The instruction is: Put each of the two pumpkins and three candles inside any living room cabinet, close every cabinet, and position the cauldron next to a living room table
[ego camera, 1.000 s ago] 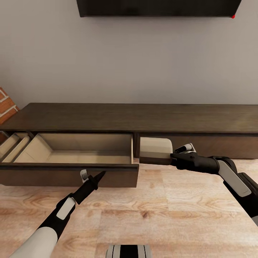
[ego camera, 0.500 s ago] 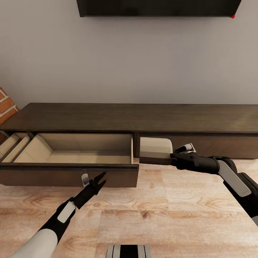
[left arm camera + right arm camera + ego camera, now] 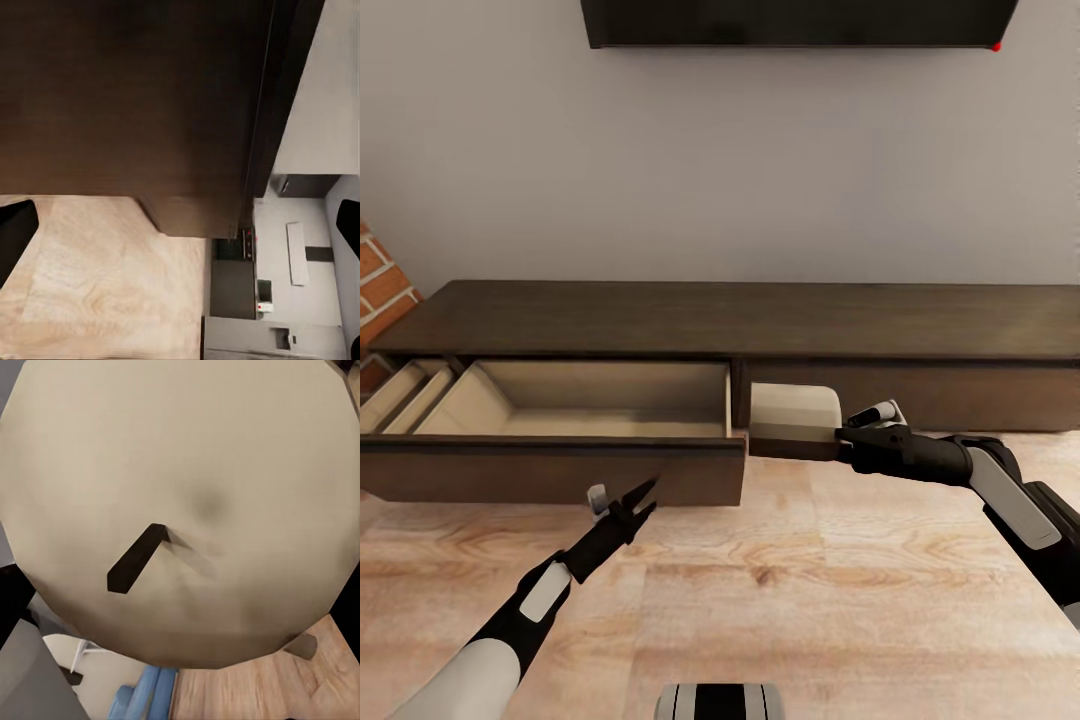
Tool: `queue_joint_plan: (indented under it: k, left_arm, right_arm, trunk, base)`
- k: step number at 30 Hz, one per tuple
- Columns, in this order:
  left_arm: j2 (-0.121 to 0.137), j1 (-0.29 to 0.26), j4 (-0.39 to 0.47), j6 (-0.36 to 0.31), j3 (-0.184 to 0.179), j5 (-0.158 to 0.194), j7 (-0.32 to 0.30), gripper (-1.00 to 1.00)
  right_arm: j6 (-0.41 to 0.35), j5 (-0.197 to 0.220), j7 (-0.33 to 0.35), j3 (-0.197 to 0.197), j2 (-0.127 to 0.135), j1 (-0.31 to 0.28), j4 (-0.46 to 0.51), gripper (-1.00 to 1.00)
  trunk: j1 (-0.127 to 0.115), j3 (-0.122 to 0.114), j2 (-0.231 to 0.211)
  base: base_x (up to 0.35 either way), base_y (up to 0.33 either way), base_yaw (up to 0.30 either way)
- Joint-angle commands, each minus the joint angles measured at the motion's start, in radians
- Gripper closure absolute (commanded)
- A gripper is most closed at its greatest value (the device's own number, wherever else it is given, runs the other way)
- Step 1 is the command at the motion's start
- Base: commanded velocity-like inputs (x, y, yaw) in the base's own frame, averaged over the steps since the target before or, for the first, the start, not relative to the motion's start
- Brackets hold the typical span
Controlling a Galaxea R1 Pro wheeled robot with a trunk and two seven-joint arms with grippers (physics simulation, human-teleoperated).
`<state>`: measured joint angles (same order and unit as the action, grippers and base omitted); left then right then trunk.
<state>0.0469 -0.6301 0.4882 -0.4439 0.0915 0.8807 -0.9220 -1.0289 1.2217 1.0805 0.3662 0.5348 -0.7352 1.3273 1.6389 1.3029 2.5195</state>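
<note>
No readable text, labels, brands or numbers anywhere: cabinet [image 3: 760, 320], candle [image 3: 792, 420], wall and floor are all plain rendered surfaces, nothing legible in either wrist view.

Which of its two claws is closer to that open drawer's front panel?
Left. The left gripper hovers open just in front of the open drawer's front panel, near its right end. The right gripper holds a candle off to the drawer's right, past its corner.
</note>
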Motion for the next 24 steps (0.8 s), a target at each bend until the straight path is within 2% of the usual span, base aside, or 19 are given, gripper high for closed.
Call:
queue_joint_plan:
  k: [1,16,24]
  left_arm:
    - [0.000,-0.001,0.000,-0.009,0.001,0.006,-0.001,-1.00]
    - [-0.004,-0.001,-0.004,-0.007,-0.005,-0.001,0.011,-1.00]
    - [-0.007,0.006,-0.006,-0.008,-0.010,-0.003,0.061,-1.00]
  right_arm:
    - [-0.005,0.005,0.003,0.002,0.001,-0.001,0.000,1.00]
    - [-0.005,0.005,0.003,0.003,0.001,-0.001,0.000,1.00]
    - [-0.005,0.005,0.003,0.002,0.002,-0.001,0.000,1.00]
  trunk:
    - [-0.001,0.001,0.000]
    - [-0.001,0.001,0.000]
    - [-0.004,-0.030,-0.002]
  base:
    - [-0.205,0.000,0.000]
    - [-0.025,0.000,0.000]
    - [0.000,0.000,0.000]
